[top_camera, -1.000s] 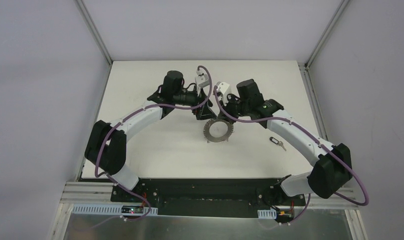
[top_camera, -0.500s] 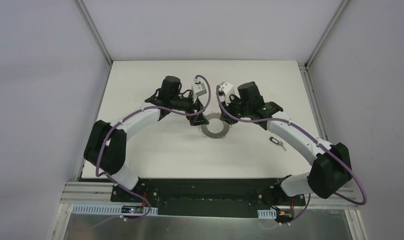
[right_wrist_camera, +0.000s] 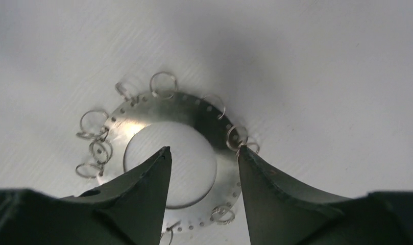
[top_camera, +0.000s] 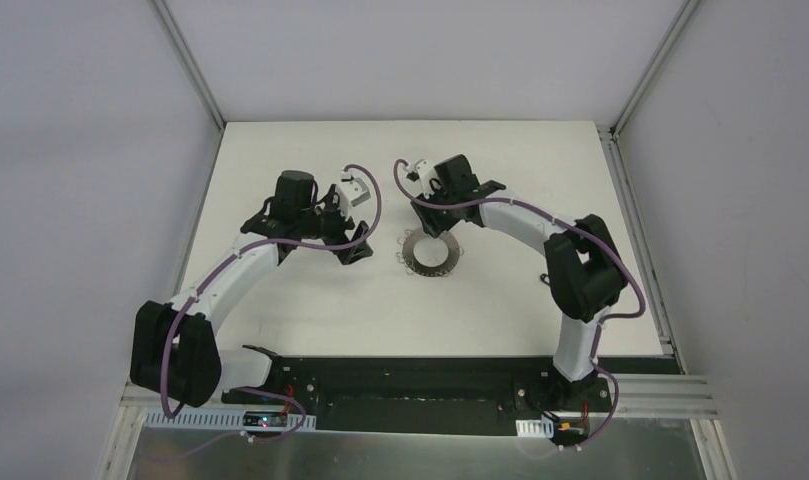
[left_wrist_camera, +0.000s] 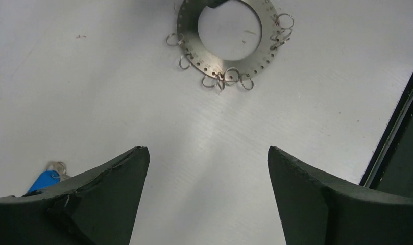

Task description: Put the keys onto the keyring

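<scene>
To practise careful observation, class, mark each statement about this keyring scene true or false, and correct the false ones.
1. The keyring lies flat on the table. True.
2. The left gripper holds the blue key. False: it is open and empty; the blue key lies on the table near one of its fingers.
3. The right gripper hovers over the keyring, open. True.
4. A key hangs on the keyring. False: only bare wire loops show around its edge.
</scene>
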`<action>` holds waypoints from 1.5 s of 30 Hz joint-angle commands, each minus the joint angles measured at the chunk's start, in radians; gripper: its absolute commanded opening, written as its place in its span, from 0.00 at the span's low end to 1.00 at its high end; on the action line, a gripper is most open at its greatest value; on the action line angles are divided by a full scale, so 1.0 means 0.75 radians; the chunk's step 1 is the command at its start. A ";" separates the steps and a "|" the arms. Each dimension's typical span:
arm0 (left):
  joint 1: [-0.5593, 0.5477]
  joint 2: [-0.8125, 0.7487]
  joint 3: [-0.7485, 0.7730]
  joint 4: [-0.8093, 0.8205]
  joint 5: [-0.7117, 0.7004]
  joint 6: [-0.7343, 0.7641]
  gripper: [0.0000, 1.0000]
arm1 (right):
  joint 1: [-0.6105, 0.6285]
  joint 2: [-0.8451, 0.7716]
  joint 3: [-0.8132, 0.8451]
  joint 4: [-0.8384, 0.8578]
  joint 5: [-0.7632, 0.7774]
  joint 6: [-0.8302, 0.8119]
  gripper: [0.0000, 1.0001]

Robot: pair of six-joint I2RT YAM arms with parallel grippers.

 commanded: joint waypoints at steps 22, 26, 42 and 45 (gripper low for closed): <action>-0.005 -0.143 -0.105 0.014 -0.075 -0.025 0.89 | -0.050 0.288 0.369 -0.156 -0.040 0.088 0.43; -0.005 -0.148 -0.098 0.006 -0.075 -0.023 0.89 | -0.049 0.340 0.424 -0.190 -0.066 0.064 0.43; -0.006 -0.158 -0.108 -0.021 -0.070 0.011 0.88 | -0.095 0.447 0.506 -0.305 -0.271 -0.050 0.43; -0.005 -0.154 -0.104 -0.022 -0.068 0.012 0.88 | -0.095 0.458 0.507 -0.308 -0.282 -0.065 0.41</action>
